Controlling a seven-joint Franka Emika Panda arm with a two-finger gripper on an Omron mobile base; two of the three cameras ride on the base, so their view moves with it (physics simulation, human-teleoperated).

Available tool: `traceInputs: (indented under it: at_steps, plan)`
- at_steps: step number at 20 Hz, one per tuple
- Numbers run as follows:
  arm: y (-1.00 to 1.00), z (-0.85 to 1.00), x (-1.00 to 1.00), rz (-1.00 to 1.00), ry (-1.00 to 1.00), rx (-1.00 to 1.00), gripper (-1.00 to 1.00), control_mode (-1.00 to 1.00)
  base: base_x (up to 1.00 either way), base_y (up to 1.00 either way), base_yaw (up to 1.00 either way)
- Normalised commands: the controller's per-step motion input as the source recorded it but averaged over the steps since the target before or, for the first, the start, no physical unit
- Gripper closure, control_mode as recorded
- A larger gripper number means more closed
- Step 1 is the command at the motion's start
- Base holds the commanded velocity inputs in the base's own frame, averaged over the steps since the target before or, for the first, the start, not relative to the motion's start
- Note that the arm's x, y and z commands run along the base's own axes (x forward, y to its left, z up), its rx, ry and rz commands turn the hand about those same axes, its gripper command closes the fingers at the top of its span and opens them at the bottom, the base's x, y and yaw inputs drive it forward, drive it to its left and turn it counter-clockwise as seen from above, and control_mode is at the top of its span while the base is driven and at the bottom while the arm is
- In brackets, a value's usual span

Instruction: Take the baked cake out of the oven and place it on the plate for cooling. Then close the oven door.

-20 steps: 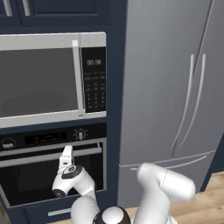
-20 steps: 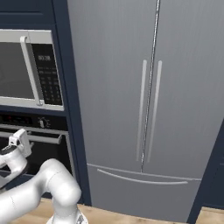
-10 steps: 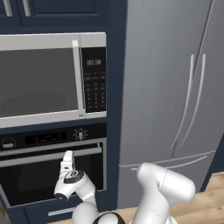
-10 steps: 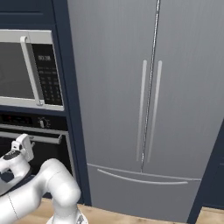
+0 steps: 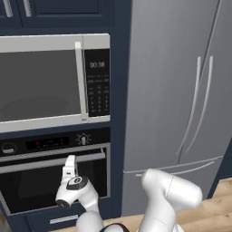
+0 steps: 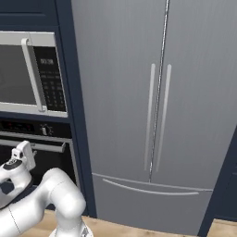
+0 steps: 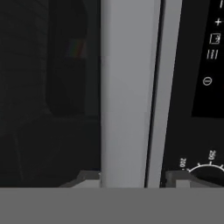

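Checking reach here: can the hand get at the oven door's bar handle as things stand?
Probably yes. The hand sits right in front of the bar handle on the oven door, with nothing between them in the left base view.

We see silver-framed microwave [image 5: 50, 81] in navy cabinetry [image 5: 118, 113], clock panel at its right; beside it, grey French-door fridge [image 6: 157, 106]; wood floor [image 5: 217, 204] below.

Black oven [image 5: 54, 176] with a silver bar handle [image 5: 50, 161]; grey-fronted, silver-framed microwave [image 5: 45, 81]; grey fridge [image 6: 157, 106]; navy cabinets [image 5: 68, 9].
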Motion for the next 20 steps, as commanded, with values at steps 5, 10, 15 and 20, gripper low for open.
traceInputs:
  at_steps: [5,10,15,20]
  plan:
    - [0.04,0.00,-0.05,0.00,-0.02,0.00,-1.00,-1.00,0.00,0.00,0.00]
    - [0.04,0.05,-0.01,-0.01,-0.01,0.00,-1.00,-1.00,0.00,0.00,0.00]
    - [0.04,0.12,-0.03,-0.03,-0.02,-0.01,-1.00,-1.00,0.00,0.00,0.00]
    - [0.09,0.10,0.02,-0.04,-0.01,-0.03,-1.00,-1.00,0.00,0.00,0.00]
